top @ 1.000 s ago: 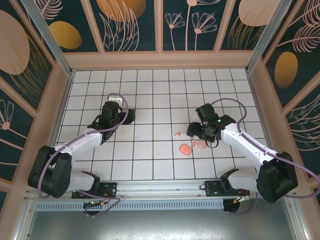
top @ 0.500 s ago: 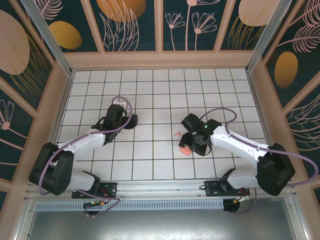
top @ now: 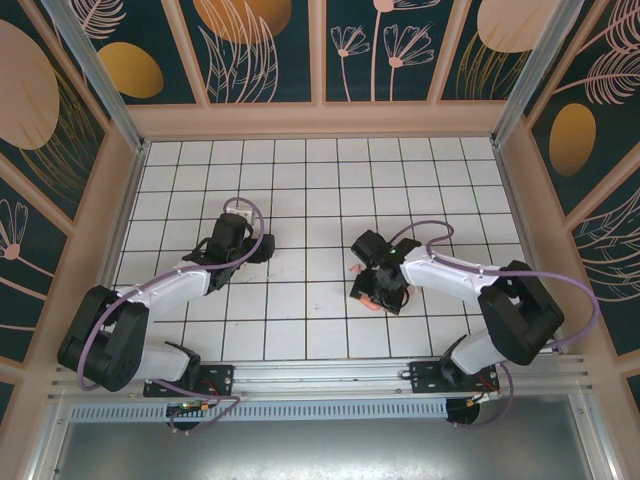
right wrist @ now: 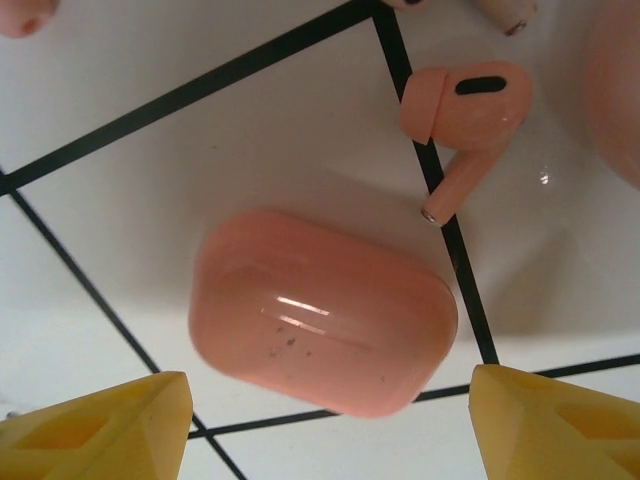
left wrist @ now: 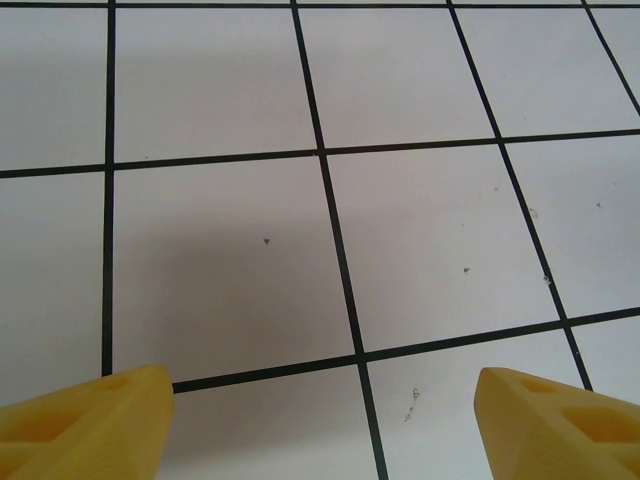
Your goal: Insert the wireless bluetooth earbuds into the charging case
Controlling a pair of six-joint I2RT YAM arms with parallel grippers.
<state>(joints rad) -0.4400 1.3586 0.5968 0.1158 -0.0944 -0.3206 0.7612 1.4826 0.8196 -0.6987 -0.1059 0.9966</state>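
Surface: white tiled table [left wrist: 400,80].
Left gripper [left wrist: 320,425]: jaws spread over bare tile.
Right gripper [right wrist: 330,430]: jaws spread, over the coral charging case [right wrist: 322,312].
Earbud [right wrist: 462,110]: lying at the case's 1 o'clock, just beside it.
Pink piece [right wrist: 22,15]: at 11 o'clock, possibly another earbud.

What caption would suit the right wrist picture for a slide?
Right gripper, open, poised over a coral charging case, one salmon-pink earbud lying beside it on white tiles.

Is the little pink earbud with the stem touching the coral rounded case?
Apart. The right wrist view shows a plain gap between the stem tip of the salmon-pink plastic earbud and the coral rounded-rectangular plastic case.
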